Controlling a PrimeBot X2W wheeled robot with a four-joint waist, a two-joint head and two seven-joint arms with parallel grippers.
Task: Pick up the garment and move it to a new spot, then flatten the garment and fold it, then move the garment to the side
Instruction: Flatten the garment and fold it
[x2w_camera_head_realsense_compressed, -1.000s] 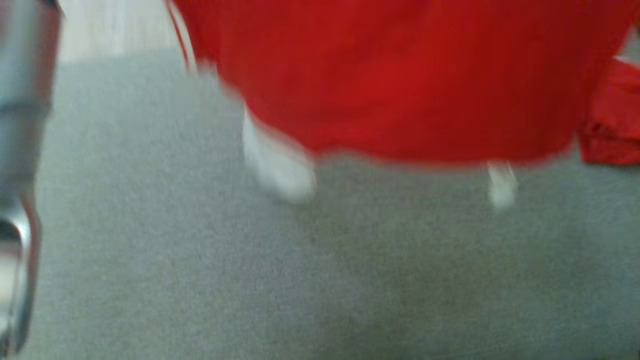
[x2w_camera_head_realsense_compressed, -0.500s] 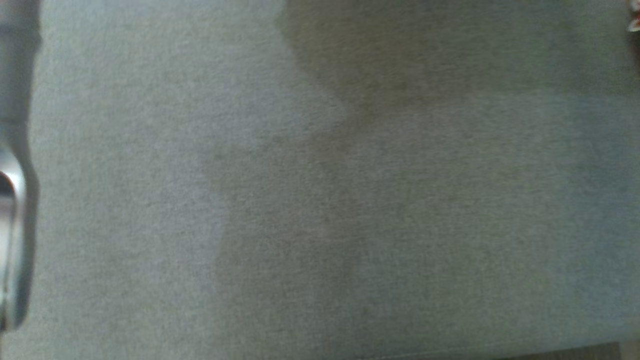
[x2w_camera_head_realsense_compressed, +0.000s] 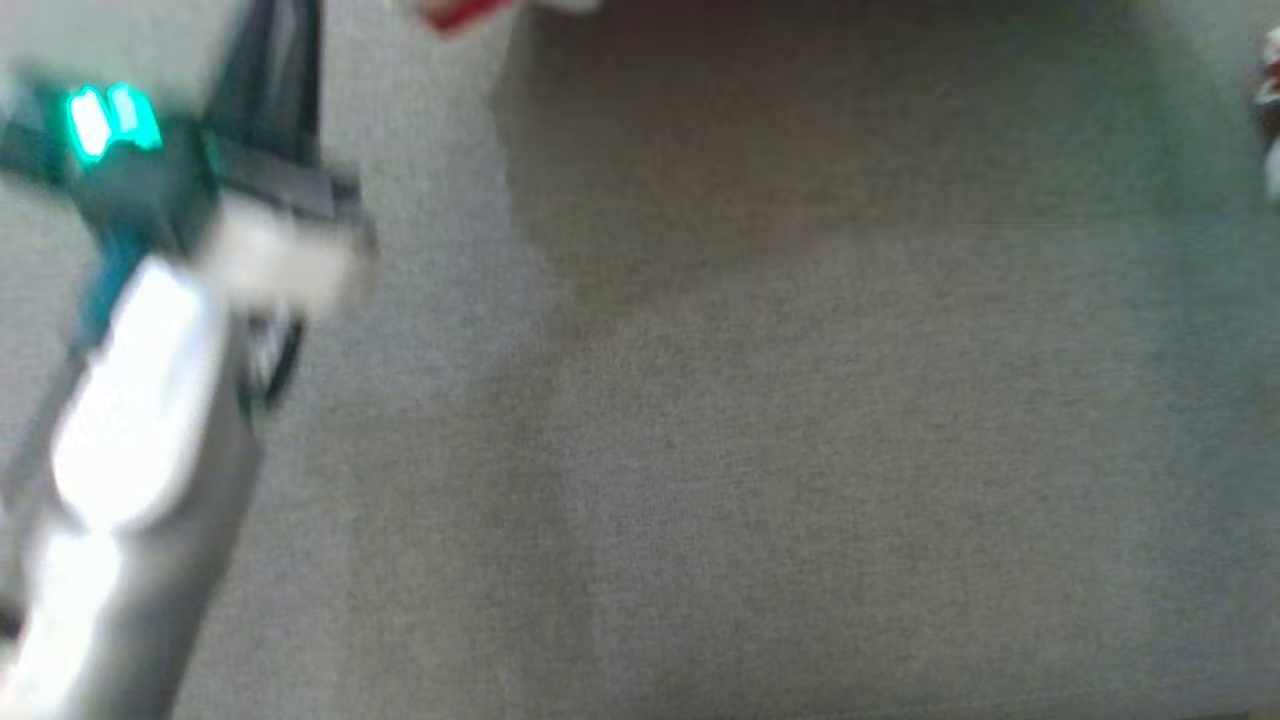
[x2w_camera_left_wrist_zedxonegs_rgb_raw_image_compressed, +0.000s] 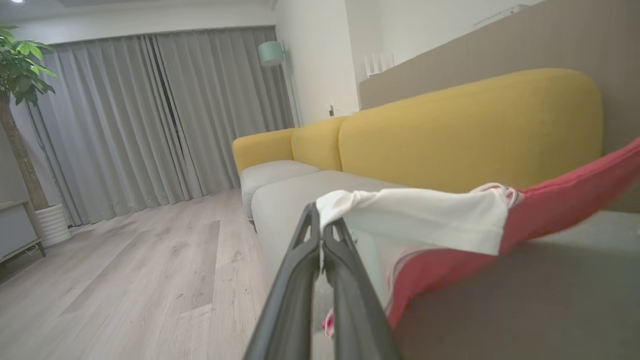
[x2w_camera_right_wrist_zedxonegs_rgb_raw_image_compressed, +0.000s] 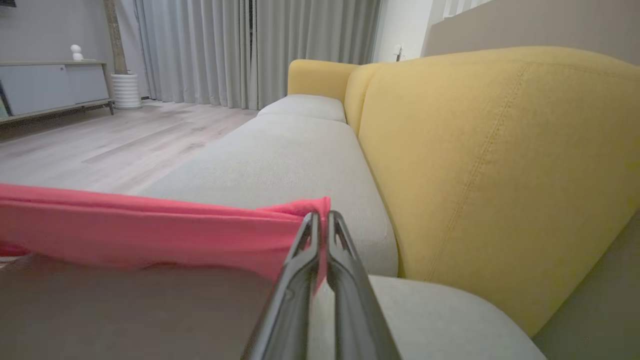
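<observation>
The garment (x2w_camera_left_wrist_zedxonegs_rgb_raw_image_compressed: 450, 225) is red with white parts and hangs stretched between both grippers above the grey sofa seat (x2w_camera_head_realsense_compressed: 760, 450). In the left wrist view my left gripper (x2w_camera_left_wrist_zedxonegs_rgb_raw_image_compressed: 321, 224) is shut on a white corner, and the cloth runs off to the right. In the right wrist view my right gripper (x2w_camera_right_wrist_zedxonegs_rgb_raw_image_compressed: 322, 216) is shut on a red edge of the garment (x2w_camera_right_wrist_zedxonegs_rgb_raw_image_compressed: 150, 232), which spreads away to the left. In the blurred head view a red scrap of the garment (x2w_camera_head_realsense_compressed: 455, 12) shows at the top edge. My left forearm (x2w_camera_head_realsense_compressed: 140, 400), with a green light, rises at the left.
A yellow sofa back (x2w_camera_right_wrist_zedxonegs_rgb_raw_image_compressed: 490, 160) runs along the seat cushions (x2w_camera_right_wrist_zedxonegs_rgb_raw_image_compressed: 280, 165). Wooden floor (x2w_camera_left_wrist_zedxonegs_rgb_raw_image_compressed: 125, 280), grey curtains (x2w_camera_left_wrist_zedxonegs_rgb_raw_image_compressed: 150, 115), a potted plant (x2w_camera_left_wrist_zedxonegs_rgb_raw_image_compressed: 20, 75) and a low cabinet (x2w_camera_right_wrist_zedxonegs_rgb_raw_image_compressed: 50, 85) lie beyond. A small reddish-white blur (x2w_camera_head_realsense_compressed: 1268, 100) sits at the head view's right edge.
A second ago the red garment covered the top of the head view; now only a scrap remains there. The left wrist with its green light has come into that view, which has shifted and blurred.
</observation>
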